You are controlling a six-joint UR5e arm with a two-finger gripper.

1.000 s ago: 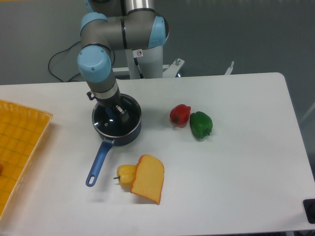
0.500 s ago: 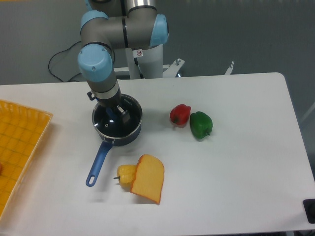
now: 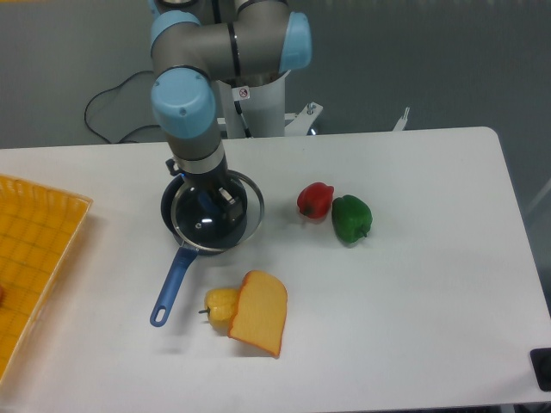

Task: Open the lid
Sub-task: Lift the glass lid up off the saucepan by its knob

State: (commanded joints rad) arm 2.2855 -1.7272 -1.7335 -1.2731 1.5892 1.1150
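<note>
Lid (image 3: pixel 217 213) up off the blue pan (image 3: pixel 176 205), held over it and pushed a bit toward the red pepper side, so its thin metal rim hangs past the pan's edge there. Round and see-through, with the dark inside of the pan showing under the glass. Looks a little tilted, though hard to be sure.

Gripper (image 3: pixel 215 197) coming straight down from the arm (image 3: pixel 191 112) onto the middle of the lid. Fingers close together around the middle knob, gripping the lid by it. Knob itself mostly hidden between the fingers, so only a small bit of dark blue to see.

Pan sitting on the white table (image 3: pixel 413 284), its long blue handle (image 3: pixel 172 284) pointing toward the front edge. Beside the handle, to the pan's front: a small yellow pepper (image 3: pixel 220 303) touching a wedge of orange cheese (image 3: pixel 260 311).

On the far side of the pan from the tray: a red pepper (image 3: pixel 315 200) and a green pepper (image 3: pixel 351 217), right beside each other. Well apart from the pan on the other side, at the table's edge: a yellow tray (image 3: pixel 34 258).
</note>
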